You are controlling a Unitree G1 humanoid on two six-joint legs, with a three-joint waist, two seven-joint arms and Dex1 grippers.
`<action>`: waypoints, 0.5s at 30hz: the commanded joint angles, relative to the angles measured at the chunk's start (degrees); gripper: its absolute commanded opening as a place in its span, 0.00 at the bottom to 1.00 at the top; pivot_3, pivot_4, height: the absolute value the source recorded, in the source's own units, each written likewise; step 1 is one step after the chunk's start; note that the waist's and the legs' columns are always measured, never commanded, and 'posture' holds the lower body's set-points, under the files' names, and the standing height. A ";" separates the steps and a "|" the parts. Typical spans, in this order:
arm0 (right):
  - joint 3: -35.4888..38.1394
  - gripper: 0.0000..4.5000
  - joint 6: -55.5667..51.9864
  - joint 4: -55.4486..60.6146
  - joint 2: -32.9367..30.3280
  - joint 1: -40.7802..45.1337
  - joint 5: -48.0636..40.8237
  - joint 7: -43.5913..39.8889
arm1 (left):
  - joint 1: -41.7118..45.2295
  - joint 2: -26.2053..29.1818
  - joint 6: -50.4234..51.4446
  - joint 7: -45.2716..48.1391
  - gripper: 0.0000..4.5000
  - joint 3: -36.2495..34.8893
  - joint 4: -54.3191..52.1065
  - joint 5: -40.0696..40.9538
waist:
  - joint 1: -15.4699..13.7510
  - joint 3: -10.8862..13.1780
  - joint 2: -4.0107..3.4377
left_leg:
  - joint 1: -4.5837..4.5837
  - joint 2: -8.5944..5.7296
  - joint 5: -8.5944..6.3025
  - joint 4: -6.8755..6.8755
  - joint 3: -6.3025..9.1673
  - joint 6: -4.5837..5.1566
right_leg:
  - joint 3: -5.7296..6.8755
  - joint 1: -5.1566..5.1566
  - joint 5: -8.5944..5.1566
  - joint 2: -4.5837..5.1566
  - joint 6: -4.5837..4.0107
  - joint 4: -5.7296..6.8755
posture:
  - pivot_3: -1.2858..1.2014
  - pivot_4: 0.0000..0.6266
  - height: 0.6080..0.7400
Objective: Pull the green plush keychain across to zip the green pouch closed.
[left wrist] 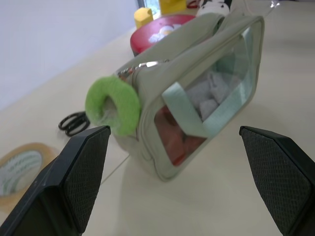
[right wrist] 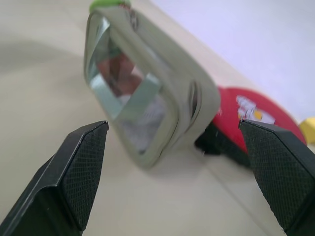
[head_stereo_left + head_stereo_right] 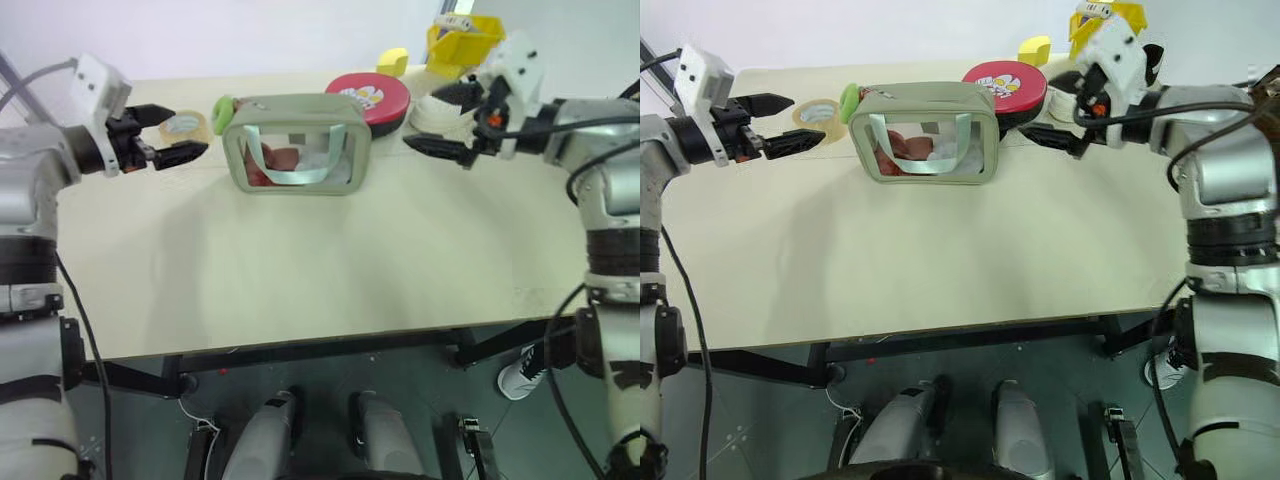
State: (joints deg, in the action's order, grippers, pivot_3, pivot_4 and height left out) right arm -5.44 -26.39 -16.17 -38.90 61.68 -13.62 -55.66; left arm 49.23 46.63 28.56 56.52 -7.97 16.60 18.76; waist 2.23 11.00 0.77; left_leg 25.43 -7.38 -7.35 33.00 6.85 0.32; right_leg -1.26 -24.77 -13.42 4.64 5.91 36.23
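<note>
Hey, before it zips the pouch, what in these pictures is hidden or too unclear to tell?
- Green pouch zipper: head views catch the top edge-on, so how far it is open is unclear.
- Pouch contents: blurred behind the clear panel and handles in the left wrist view.
- Green plush keychain: right wrist view, cut off by the picture edge.
- Yellow bin: partly hidden behind the right gripper.

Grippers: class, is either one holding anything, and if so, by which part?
Nothing is held. The left gripper and right gripper are both open, flanking the green pouch without touching it.

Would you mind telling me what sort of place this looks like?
Probably a robot test bench indoors: a plain table against a bare wall, with assorted props, namely a green pouch, tape roll and red pad.
</note>
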 commanded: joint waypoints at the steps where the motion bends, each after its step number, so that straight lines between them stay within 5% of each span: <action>1: -3.00 0.98 4.27 -5.37 5.55 4.80 3.82 2.46 | -6.07 -1.64 4.27 -4.32 0.99 -3.05 -12.20 3.44 | 0.48 0.00 0.00 | 0.01 0.00 0.00 -0.01 0.01 0.00 | 0.00 -0.01 0.03 0.00 0.04 0.01 | 0.52 0.24 1.00; 8: -8.48 0.98 22.79 -38.23 20.58 20.19 13.73 7.12 | -17.69 -10.29 13.78 -19.67 0.99 -8.31 -32.18 8.53 | 0.39 0.01 0.00 | 0.00 0.01 0.07 -0.02 -0.10 -0.07 | -0.11 -0.20 0.14 -0.11 0.10 0.25 | 0.52 0.24 1.00; 15: -10.11 0.98 32.70 -55.08 26.40 27.58 20.88 9.80 | -20.08 -12.21 15.82 -24.31 0.99 -7.32 -37.78 9.85 | 0.04 0.00 0.01 | -0.09 -0.03 0.11 -0.03 0.00 -0.20 | -0.02 -0.07 0.16 -0.23 0.04 0.27 | 0.52 0.24 1.00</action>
State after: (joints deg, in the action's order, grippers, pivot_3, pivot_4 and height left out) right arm -15.35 4.36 -70.13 -12.76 87.20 5.63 -46.29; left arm 28.80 34.21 44.40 33.09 -14.44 -18.47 27.67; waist 2.26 11.00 0.78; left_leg 25.34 -7.41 -7.24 32.97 6.85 0.12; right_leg -1.29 -24.85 -13.26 4.39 5.96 36.51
